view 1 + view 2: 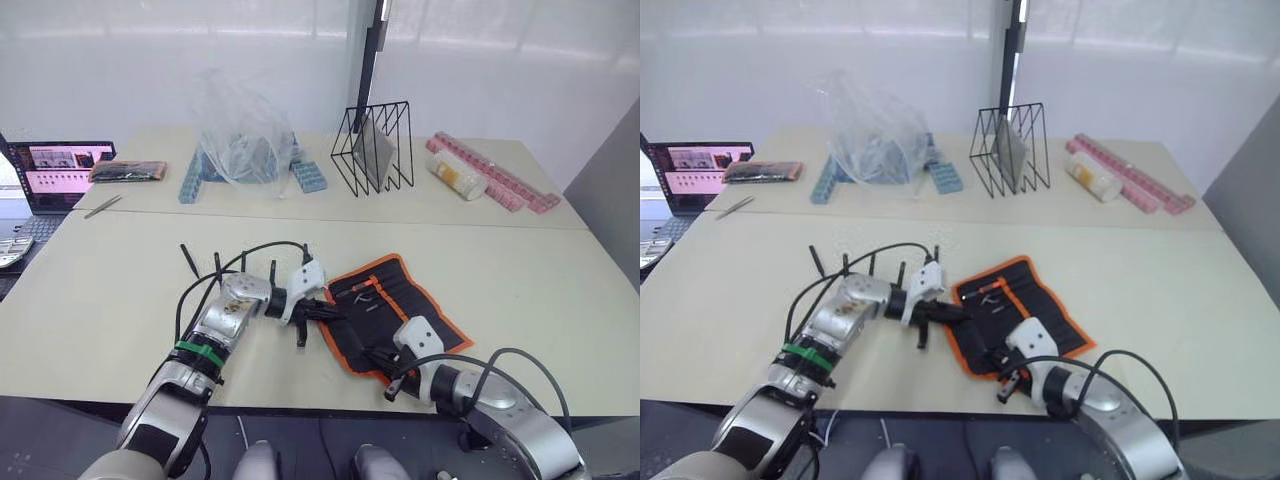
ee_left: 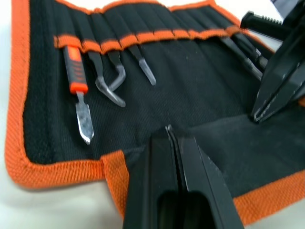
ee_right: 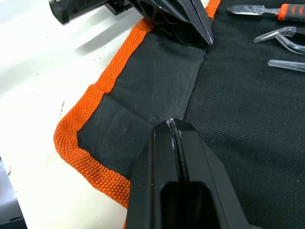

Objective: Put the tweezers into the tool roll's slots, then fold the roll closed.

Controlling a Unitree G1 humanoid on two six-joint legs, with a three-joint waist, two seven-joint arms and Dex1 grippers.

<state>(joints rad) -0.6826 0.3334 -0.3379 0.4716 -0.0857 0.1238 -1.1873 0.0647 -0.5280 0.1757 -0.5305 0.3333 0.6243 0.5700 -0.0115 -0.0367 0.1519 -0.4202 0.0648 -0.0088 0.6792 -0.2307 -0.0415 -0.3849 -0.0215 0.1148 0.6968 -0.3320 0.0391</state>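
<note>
Left eye view: the tool roll (image 1: 395,312) lies open near the table's (image 1: 120,270) front edge, long axis slanting from back-left to front-right; loose tweezers (image 1: 187,259) stand left of it.
Right eye view: left gripper (image 1: 962,313) at the roll's left edge, right gripper (image 1: 992,364) at its front corner.
Left wrist view: fingers pressed together, pinching the black flap's edge, tips over the black fabric below the slots (image 2: 143,38).
Right wrist view: fingers closed, holding the black flap's edge, over the roll's orange-edged corner.
</note>
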